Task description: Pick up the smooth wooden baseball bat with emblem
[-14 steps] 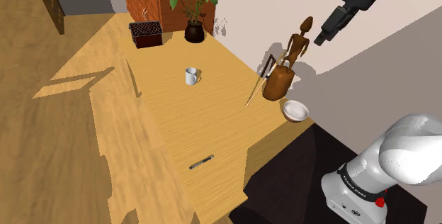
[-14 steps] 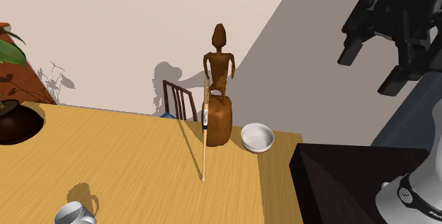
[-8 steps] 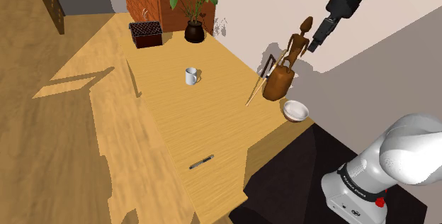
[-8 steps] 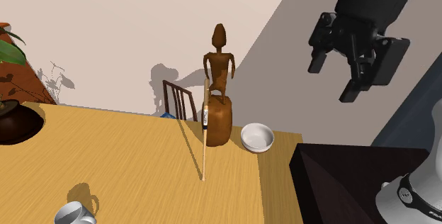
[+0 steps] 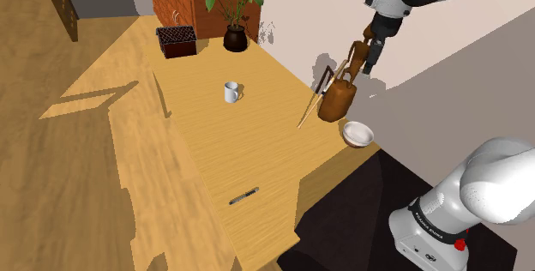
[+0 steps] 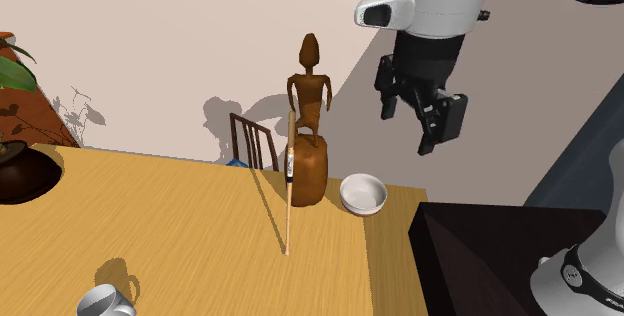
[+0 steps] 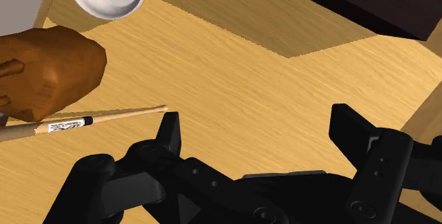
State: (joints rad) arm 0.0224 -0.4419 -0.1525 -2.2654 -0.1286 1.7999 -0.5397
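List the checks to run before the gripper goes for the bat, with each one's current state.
1. Fingers apart: ok, the gripper is open.
2. Bat located: ok, it leans steeply against the carved figure, lower end on the table.
3. Bat between the fingers: not ok, it lies off to one side of them.
4. Gripper down at the bat: not ok, it hangs in the air beside the figure.
5. Room around the bat: not ok, the figure touches it; the white bowl stands nearby.
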